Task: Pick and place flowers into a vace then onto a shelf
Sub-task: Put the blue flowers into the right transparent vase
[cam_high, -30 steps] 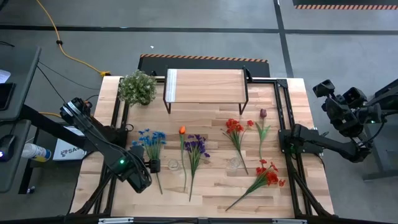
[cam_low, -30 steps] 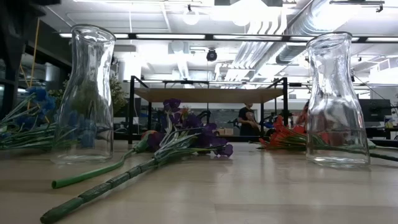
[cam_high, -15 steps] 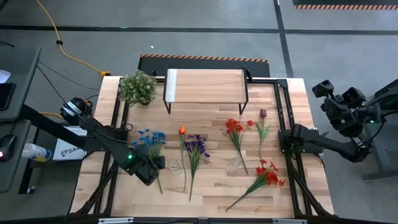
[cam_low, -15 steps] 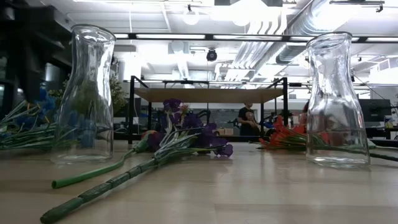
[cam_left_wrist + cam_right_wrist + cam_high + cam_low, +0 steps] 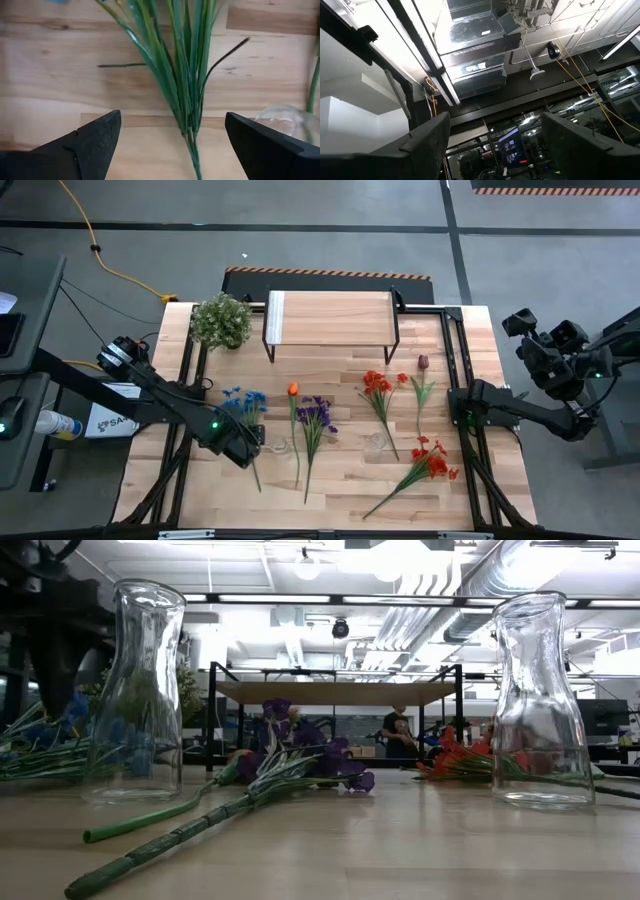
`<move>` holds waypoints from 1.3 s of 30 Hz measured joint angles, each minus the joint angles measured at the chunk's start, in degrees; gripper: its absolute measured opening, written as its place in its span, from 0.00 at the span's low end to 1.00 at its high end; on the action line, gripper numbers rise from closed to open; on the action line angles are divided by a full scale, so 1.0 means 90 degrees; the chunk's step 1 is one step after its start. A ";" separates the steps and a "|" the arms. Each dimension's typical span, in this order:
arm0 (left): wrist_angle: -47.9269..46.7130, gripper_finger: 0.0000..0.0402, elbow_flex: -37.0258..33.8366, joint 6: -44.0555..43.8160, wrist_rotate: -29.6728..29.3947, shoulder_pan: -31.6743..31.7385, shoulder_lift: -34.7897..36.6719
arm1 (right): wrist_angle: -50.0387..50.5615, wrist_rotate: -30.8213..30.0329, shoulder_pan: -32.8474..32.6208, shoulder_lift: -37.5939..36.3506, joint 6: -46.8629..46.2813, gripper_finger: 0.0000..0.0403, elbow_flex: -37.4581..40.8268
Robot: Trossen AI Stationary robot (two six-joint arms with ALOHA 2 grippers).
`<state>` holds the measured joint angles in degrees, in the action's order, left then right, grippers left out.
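Flowers (image 5: pixel 312 420): six stems flat; vases (image 5: pixel 140 690): two; shelf (image 5: pixel 330 318): one

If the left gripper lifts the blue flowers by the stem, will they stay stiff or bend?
The blue flowers will probably droop somewhat: thin long leaves fan from one slim stem. They look light. The open left gripper straddles that stem, which might slip or twist.

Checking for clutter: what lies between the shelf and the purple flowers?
In the high view, only bare tabletop separates the shelf from the purple flowers.
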<state>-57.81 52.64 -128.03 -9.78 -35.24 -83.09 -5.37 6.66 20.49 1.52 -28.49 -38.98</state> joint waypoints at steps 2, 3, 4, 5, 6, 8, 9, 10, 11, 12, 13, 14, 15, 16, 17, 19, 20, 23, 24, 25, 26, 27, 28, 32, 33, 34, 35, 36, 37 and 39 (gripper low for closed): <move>0.0013 0.97 0.0000 -0.0007 -0.0023 0.0004 0.0000 | 0.0000 0.0001 -0.0001 0.0000 0.0000 0.75 0.0000; 0.0022 0.97 -0.0006 -0.0023 -0.0071 0.0002 0.0000 | 0.0000 0.0000 -0.0002 0.0000 0.0000 0.75 0.0000; 0.0103 0.97 -0.0058 -0.0075 -0.0131 0.0002 0.0000 | 0.0000 0.0000 -0.0002 0.0000 0.0000 0.75 0.0000; 0.0201 0.97 -0.0137 -0.0167 -0.0141 0.0002 0.0000 | 0.0000 0.0000 -0.0002 0.0000 0.0000 0.75 0.0000; 0.0269 0.97 -0.0240 -0.0264 -0.0138 0.0000 -0.0002 | 0.0000 0.0000 0.0000 0.0000 0.0000 0.75 0.0000; 0.0588 0.97 -0.0473 -0.0450 -0.0107 0.0000 0.0000 | 0.0000 0.0000 0.0000 0.0000 0.0000 0.75 0.0000; 0.0827 0.97 -0.0581 -0.0512 -0.0108 0.0000 -0.0002 | 0.0000 0.0002 0.0000 0.0000 0.0000 0.75 0.0000; 0.1058 0.97 -0.0688 -0.0544 -0.0103 0.0000 -0.0002 | 0.0000 0.0002 -0.0001 0.0000 0.0000 0.75 0.0000; 0.1255 0.97 -0.0774 -0.0546 -0.0103 0.0000 -0.0002 | -0.0002 0.0002 -0.0002 0.0000 0.0000 0.75 0.0000; 0.1439 0.97 -0.0856 -0.0545 -0.0102 0.0000 -0.0002 | -0.0002 0.0002 -0.0001 0.0000 0.0000 0.75 -0.0001; 0.1603 0.97 -0.0933 -0.0544 -0.0106 0.0000 -0.0002 | -0.0001 0.0000 0.0000 0.0000 0.0000 0.75 0.0000; 0.1720 0.97 -0.1005 -0.0568 -0.0104 0.0000 -0.0002 | -0.0001 0.0001 -0.0001 0.0000 0.0000 0.75 -0.0001; 0.1759 0.97 -0.1060 -0.0618 -0.0104 0.0000 -0.0002 | -0.0002 0.0000 0.0000 0.0000 0.0000 0.75 0.0000; 0.1750 0.97 -0.1093 -0.0657 -0.0099 0.0000 -0.0002 | -0.0002 0.0000 0.0000 0.0000 0.0000 0.75 0.0000; 0.1747 0.97 -0.1119 -0.0682 -0.0073 0.0000 -0.0002 | 0.0000 0.0000 0.0000 0.0000 0.0000 0.75 0.0000; 0.1740 0.97 -0.1170 -0.0703 -0.0006 0.0000 -0.0002 | -0.0002 0.0000 -0.0001 0.0000 -0.0002 0.75 0.0000; 0.1743 0.97 -0.1201 -0.0737 0.0000 0.0000 -0.0002 | -0.0002 0.0001 -0.0002 0.0000 -0.0002 0.75 0.0000; 0.1773 0.97 -0.1300 -0.0806 0.0033 0.0000 -0.0002 | -0.0002 0.0002 -0.0001 0.0000 -0.0002 0.75 0.0000; 0.1779 0.97 -0.1339 -0.0819 0.0078 0.0000 -0.0002 | -0.0002 0.0001 -0.0002 0.0000 -0.0001 0.75 0.0000; 0.1772 0.97 -0.1373 -0.0834 0.0128 0.0003 -0.0002 | -0.0002 0.0000 -0.0002 0.0000 -0.0002 0.75 0.0000; 0.1777 0.97 -0.1402 -0.0854 0.0179 0.0005 -0.0002 | 0.0000 0.0002 -0.0001 0.0000 -0.0002 0.75 0.0000; 0.1797 0.97 -0.1426 -0.0864 0.0214 0.0002 0.0000 | -0.0002 0.0000 -0.0002 0.0000 -0.0002 0.75 0.0000; 0.1793 0.97 -0.1440 -0.0882 0.0241 0.0002 0.0005 | -0.0002 0.0002 -0.0002 0.0000 -0.0002 0.75 0.0000; 0.1788 0.97 -0.1464 -0.0924 0.0261 0.0005 0.0011 | -0.0002 0.0000 -0.0001 0.0000 0.0000 0.75 -0.0002; 0.1777 0.97 -0.1464 -0.0925 0.0271 0.0005 0.0010 | -0.0001 0.0000 -0.0002 0.0000 0.0000 0.75 0.0000; 0.1770 0.97 -0.1464 -0.0928 0.0282 0.0005 0.0010 | -0.0002 0.0000 -0.0001 0.0000 -0.0001 0.75 0.0000; 0.1761 0.97 -0.1464 -0.0928 0.0305 0.0005 0.0010 | -0.0001 0.0001 -0.0002 0.0000 0.0000 0.75 0.0000; 0.1739 0.97 -0.1465 -0.0928 0.0338 0.0006 0.0007 | -0.0002 0.0001 0.0000 0.0000 -0.0001 0.75 0.0000; 0.1707 0.97 -0.1467 -0.0928 0.0377 0.0007 0.0007 | -0.0002 0.0000 0.0000 0.0000 0.0000 0.75 0.0000; 0.1632 0.97 -0.1472 -0.0928 0.0470 0.0007 0.0005 | -0.0002 0.0000 -0.0001 0.0000 0.0000 0.75 0.0000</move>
<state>-43.12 39.39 -136.38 -5.55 -35.18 -83.05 -5.38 6.66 20.48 1.52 -28.49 -38.98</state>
